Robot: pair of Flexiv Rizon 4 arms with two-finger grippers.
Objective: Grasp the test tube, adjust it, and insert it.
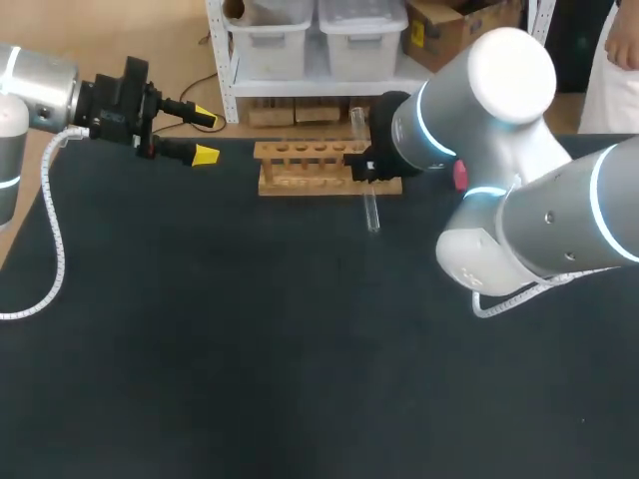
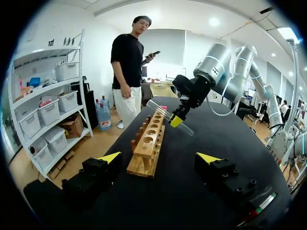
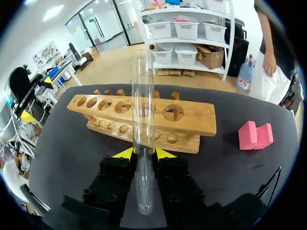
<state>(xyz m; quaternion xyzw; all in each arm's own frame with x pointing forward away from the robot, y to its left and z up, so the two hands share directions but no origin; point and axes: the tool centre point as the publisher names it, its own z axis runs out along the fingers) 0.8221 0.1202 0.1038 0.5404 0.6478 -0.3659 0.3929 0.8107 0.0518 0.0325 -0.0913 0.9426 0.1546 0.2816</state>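
I hold the test tube [image 3: 143, 105] slanted in my right gripper [image 3: 144, 153], above the wooden test tube rack [image 3: 192, 120].
The right gripper pinches the glass near its middle, over the rack's right end on the bench [image 1: 250, 349]; my left gripper [image 1: 205, 136] hangs wide open, well apart, off the rack's other end. I judge the tube should be swung upright, rounded end down, centred over a hole, then lowered slowly.

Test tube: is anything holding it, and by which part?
The right gripper pinches the test tube below its middle, nearer the rounded end. The left gripper holds nothing.
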